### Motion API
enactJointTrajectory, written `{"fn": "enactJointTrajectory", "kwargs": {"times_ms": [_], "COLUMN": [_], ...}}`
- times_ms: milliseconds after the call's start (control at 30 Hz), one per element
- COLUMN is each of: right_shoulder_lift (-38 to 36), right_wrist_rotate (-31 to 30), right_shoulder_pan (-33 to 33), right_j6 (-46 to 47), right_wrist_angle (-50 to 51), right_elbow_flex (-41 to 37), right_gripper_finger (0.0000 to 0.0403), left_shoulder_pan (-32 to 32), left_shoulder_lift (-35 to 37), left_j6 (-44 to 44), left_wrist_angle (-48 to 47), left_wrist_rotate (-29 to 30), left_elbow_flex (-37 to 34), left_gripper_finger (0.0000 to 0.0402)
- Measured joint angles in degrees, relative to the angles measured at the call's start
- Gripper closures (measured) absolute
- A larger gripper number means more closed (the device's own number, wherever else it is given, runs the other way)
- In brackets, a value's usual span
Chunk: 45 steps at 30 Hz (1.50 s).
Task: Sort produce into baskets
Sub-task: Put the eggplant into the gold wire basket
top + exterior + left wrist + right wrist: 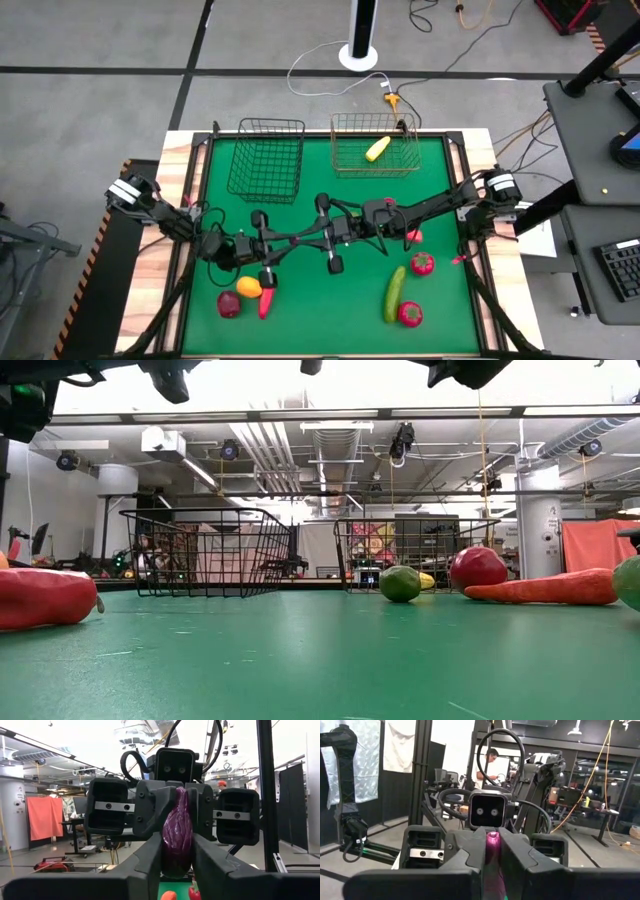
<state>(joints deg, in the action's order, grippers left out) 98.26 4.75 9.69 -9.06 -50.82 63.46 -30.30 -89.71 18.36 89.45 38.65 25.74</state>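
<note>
A dark purple eggplant [176, 840] is held between both grippers above the middle of the green table. In the high view the grippers hide it. My left gripper [287, 242] comes from the table's left and my right gripper [345, 232] from its right, and they meet tip to tip. Both are shut on the eggplant. The black basket [267, 160] and the silvery basket [375, 143] stand at the far edge. A yellow fruit [377, 149] lies in the silvery one. My left gripper pinches the eggplant's lower part [175, 862] between its two fingers, which lie level and come from the table's left. The eggplant is lifted clear of the table. My right gripper pinches the eggplant's other part [179, 802] between its two fingers, level from the table's right, facing the left gripper. The eggplant's end [493, 840] shows past its fingers.
Near left lie an orange fruit [249, 287], a dark red fruit [229, 304] and a red pepper [266, 302]. Near right lie a cucumber [395, 293] and two red fruits [422, 264] [410, 314]. The low view shows a lime [400, 583] and a carrot [545, 589].
</note>
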Motion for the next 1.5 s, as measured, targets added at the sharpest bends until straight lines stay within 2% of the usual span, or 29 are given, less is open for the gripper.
{"fn": "enactJointTrajectory", "kwargs": {"times_ms": [400, 567, 733, 1000, 1133, 1367, 1500], "right_shoulder_lift": [-0.3, -3.5, -8.1, -16.2, -18.8, -18.6, -16.7], "right_wrist_rotate": [0.2, -0.2, -1.4, -14.9, -18.7, -19.0, -13.3], "right_shoulder_pan": [0.0, -1.3, -4.5, -13.9, -21.0, -34.1, -40.0], "right_j6": [0.8, 3.6, 8.1, 8.6, 11.1, 19.2, 20.5], "right_wrist_angle": [2.0, 8.5, 20.3, 39.9, 48.9, 63.2, 68.4], "right_elbow_flex": [-0.1, -0.1, -0.1, -0.1, 0.0, 0.0, 0.0], "right_gripper_finger": [0.0372, 0.0372, 0.0372, 0.0372, 0.0372, 0.0372, 0.0372], "left_shoulder_pan": [-0.2, -1.3, -2.8, -3.4, -3.4, -3.4, -3.4], "left_shoulder_lift": [0.0, 0.1, 0.1, 0.1, 0.1, 0.1, 0.1], "left_j6": [-1.0, -2.4, -2.6, -4.1, -4.5, -4.9, -5.3], "left_wrist_angle": [-2.5, -5.3, -6.5, -8.3, -8.4, -8.4, -8.3], "left_wrist_rotate": [3.3, 9.9, 15.4, 22.7, 26.8, 26.9, 26.9], "left_elbow_flex": [0.0, 0.0, -0.1, -0.1, -0.2, -0.2, -0.2], "left_gripper_finger": [0.0196, 0.0177, 0.0175, 0.0175, 0.0175, 0.0175, 0.0175]}}
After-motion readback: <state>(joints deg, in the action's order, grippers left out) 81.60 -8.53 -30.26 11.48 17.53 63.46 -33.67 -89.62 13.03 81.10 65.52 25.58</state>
